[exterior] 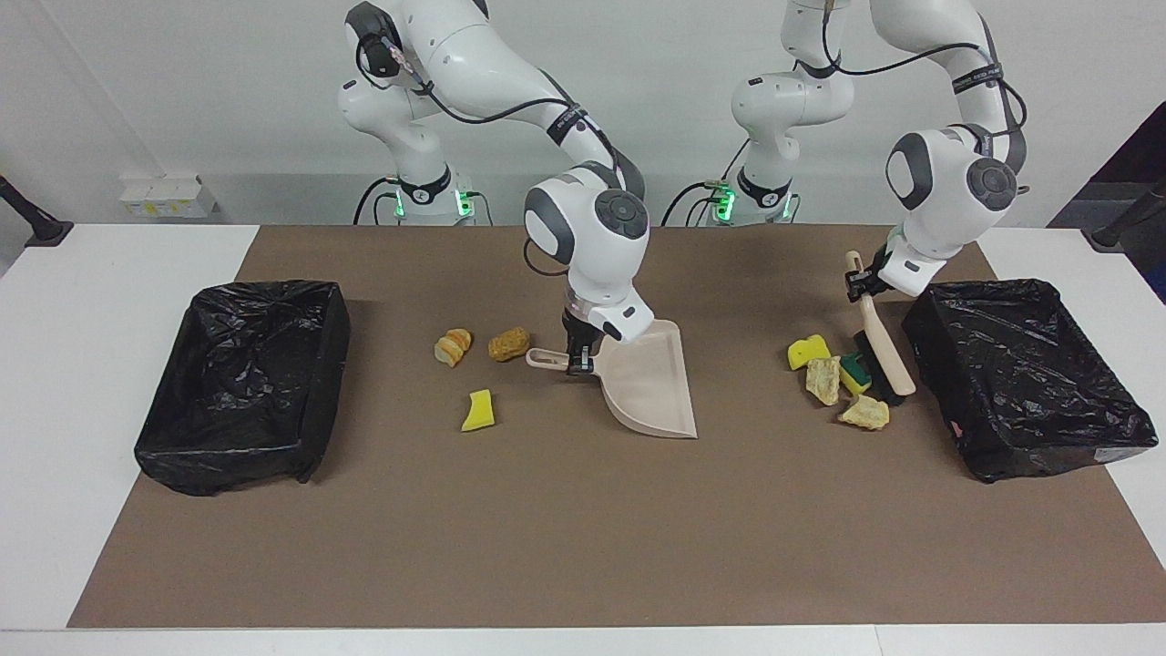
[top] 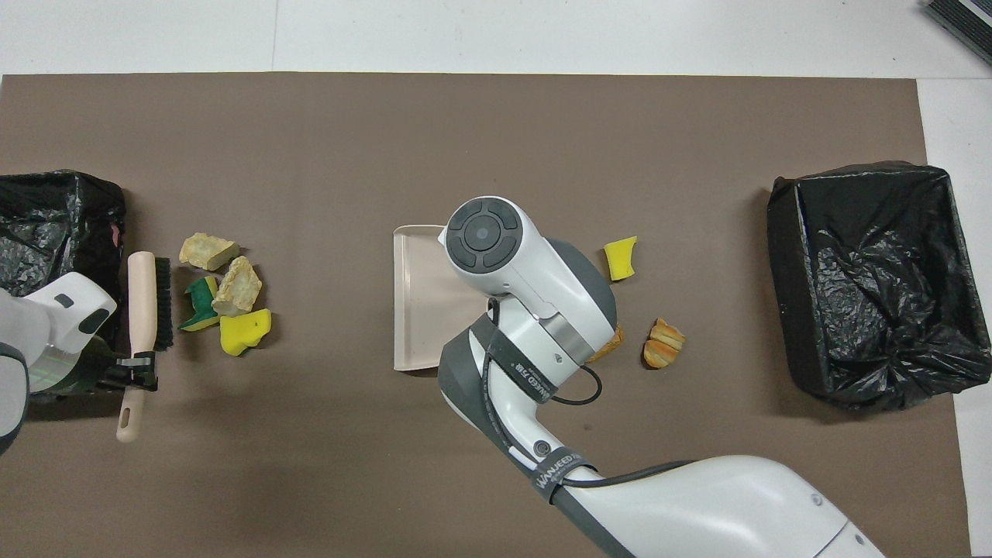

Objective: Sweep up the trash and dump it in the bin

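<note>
**Brush set beside one trash pile, dustpan waiting at the middle**

A brown mat covers the table; one black-lined bin sits at the right arm's end and a second lined bin at the left arm's end, so each group of trash has a bin near it.

The right gripper is closed on the handle of the beige dustpan, whose open mouth faces the left arm's end, probably to receive what is swept in.

The left gripper is clamped on the handle of the hand brush; its bristles stand between the second bin and four scraps, touching or nearly touching the green-sided sponge, ready to push them toward the pan.

Three more scraps, two bread lumps and a yellow sponge piece, lie beside the pan's handle.
</note>
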Controlling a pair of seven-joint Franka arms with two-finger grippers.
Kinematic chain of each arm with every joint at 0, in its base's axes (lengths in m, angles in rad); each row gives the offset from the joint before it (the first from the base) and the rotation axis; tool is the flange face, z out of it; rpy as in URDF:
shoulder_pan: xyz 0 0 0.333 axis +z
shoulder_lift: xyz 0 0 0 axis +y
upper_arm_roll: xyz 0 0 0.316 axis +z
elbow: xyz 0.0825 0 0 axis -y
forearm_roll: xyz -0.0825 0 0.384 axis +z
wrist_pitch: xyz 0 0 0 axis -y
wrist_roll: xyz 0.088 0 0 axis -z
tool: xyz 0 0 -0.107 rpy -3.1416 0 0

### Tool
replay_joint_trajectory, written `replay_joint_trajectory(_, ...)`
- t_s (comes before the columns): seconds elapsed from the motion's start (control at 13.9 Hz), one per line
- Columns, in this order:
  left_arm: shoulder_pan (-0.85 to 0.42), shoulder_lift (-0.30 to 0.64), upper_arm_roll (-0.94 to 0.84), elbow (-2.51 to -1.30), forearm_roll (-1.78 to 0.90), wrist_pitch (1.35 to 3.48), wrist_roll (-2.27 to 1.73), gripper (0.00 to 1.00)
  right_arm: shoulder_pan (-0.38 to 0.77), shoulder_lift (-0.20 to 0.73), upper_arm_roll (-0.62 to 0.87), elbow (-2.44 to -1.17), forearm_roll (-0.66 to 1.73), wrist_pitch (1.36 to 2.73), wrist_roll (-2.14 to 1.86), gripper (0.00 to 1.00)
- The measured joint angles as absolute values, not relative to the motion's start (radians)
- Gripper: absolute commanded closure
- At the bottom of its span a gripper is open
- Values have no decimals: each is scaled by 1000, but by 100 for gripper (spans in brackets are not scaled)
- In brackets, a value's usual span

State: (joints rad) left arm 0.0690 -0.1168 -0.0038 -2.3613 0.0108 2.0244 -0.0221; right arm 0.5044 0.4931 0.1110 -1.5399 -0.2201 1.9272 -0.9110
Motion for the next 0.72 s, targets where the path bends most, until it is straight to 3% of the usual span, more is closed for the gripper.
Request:
replay_joint_trajectory(0.29, -41, -117, -13, -2376, -18, 2037, -45, 100, 504, 493, 111, -1543, -220, 1934, -911, 100)
replay_joint_trajectory(0.72, -315, -110, -22, -2390, -187, 2097, -236, 100, 505, 485, 111, -1583, -220, 2006, -895, 100)
